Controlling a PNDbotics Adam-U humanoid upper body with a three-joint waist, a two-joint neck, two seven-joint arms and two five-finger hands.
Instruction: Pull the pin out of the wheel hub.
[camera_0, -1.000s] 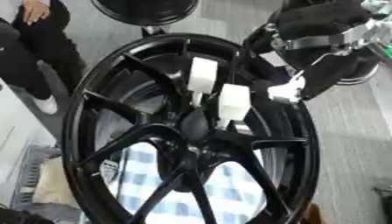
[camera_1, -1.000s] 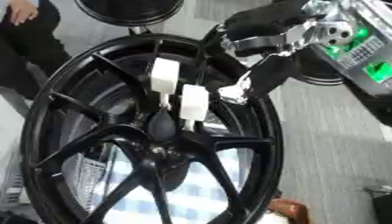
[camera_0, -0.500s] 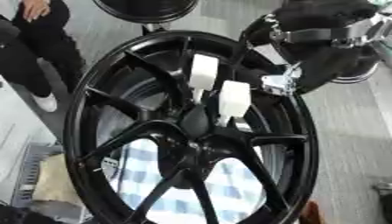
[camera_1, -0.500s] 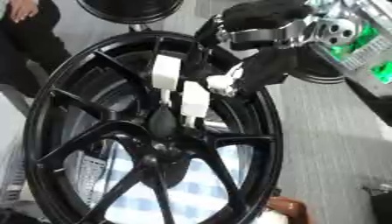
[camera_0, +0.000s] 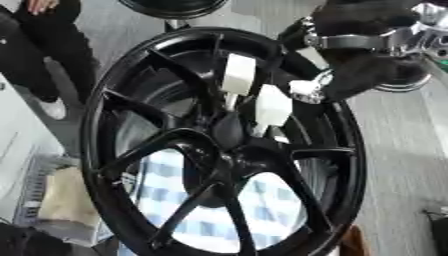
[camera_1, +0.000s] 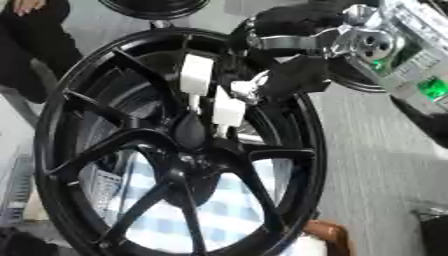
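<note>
The approach step is judged to be in hand: the pins have not been pulled yet. Two white pins are seen standing in the black hub (camera_0: 219, 150), just above its centre, an upper pin (camera_0: 238, 74) and a lower pin (camera_0: 273, 105) just beside it to the right. The right robot hand (camera_0: 354, 75) is brought in from the upper right corner and is held over the rim, its dark fingers (camera_1: 289, 80) pointing down and to the left, towards the lower pin. A small silver-white tip (camera_0: 306, 90) is seen just beside that pin; contact cannot be told. Whether the fingers are curled or straight cannot be told either, and no pin is seen to be gripped.

The next move is judged to call for the fingers to be closed around the lower pin, which would then be drawn straight out along its own axis, away from the hub. The left robot hand is not shown in either view.
</note>
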